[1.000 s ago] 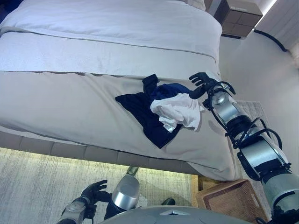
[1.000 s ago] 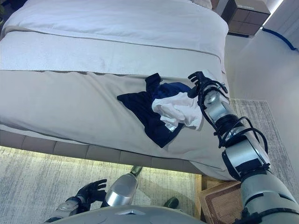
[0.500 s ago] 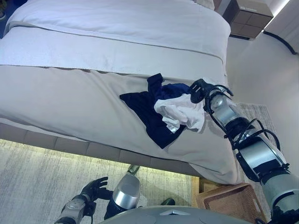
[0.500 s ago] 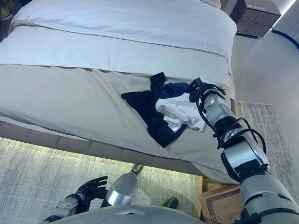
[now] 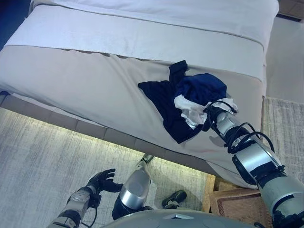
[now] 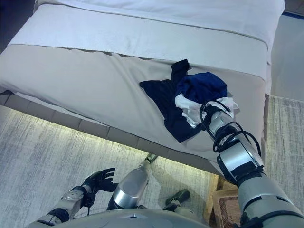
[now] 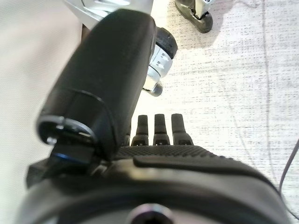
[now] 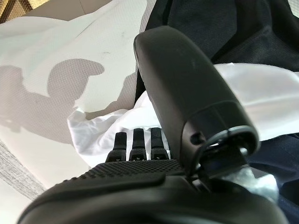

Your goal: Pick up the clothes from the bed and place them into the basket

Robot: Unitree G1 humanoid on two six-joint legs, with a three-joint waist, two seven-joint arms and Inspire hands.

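The clothes (image 5: 187, 102), dark garments with a white piece, lie heaped on the bed (image 5: 95, 80) near its right edge. The right hand (image 6: 207, 113) rests at the white piece; its fingers are open. The left hand (image 5: 102, 180) hangs low, fingers relaxed, idle. The basket (image 5: 240, 209) waits on the floor below for transfer.

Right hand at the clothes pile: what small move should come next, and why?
Probably curl the right hand shut on the white garment. Its fingers are already down in that white cloth, at the near edge of the pile of dark blue clothes on the bed, but they are still open. The basket waits beside the bed.
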